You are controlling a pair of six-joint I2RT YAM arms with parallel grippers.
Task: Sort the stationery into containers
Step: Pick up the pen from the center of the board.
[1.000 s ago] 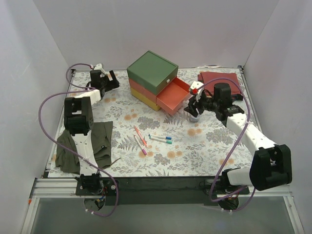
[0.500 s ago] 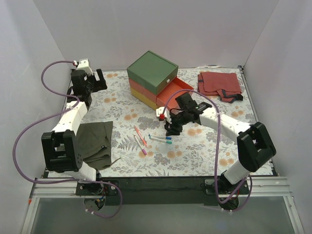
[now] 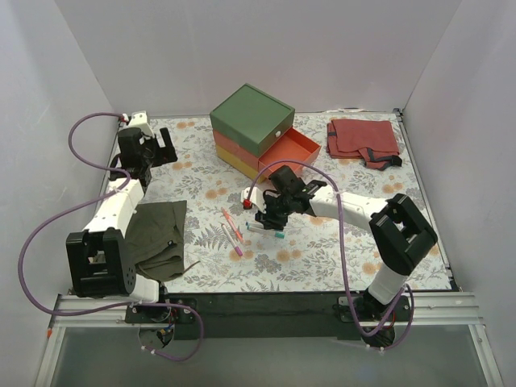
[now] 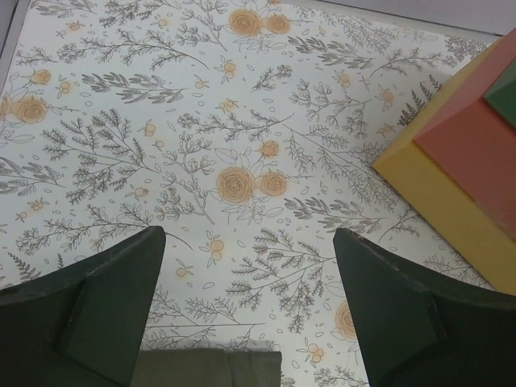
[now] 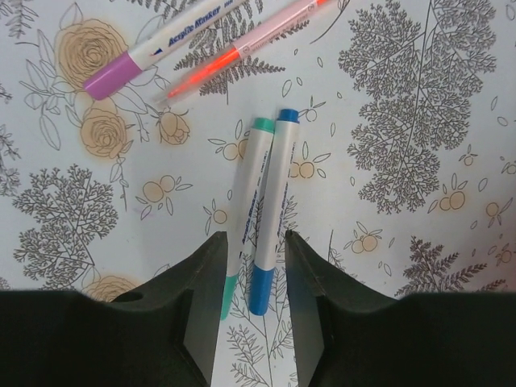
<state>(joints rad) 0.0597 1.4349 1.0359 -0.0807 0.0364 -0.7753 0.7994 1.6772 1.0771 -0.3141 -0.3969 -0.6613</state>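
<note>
Right tool [image 5: 251, 278], a second ago at the open red drawer [image 3: 292, 155], has swung down to the counter [image 3: 322, 251]. Its fingers, apart, straddle the green-capped pen [image 5: 248, 201] and blue-capped pen [image 5: 272, 210], which lie side by side. Left tool [image 4: 250, 314], fingers wide apart, hangs beside the drawer stack [image 4: 439, 201]. A fresh pick appears to be starting; the purple-capped pen [image 5: 153, 48] and red pen [image 5: 242, 44] lie loose nearby.

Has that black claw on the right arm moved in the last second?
Yes. The right gripper has swung away from the open red drawer, leftward and nearer the bases, to the two white pens.
</note>
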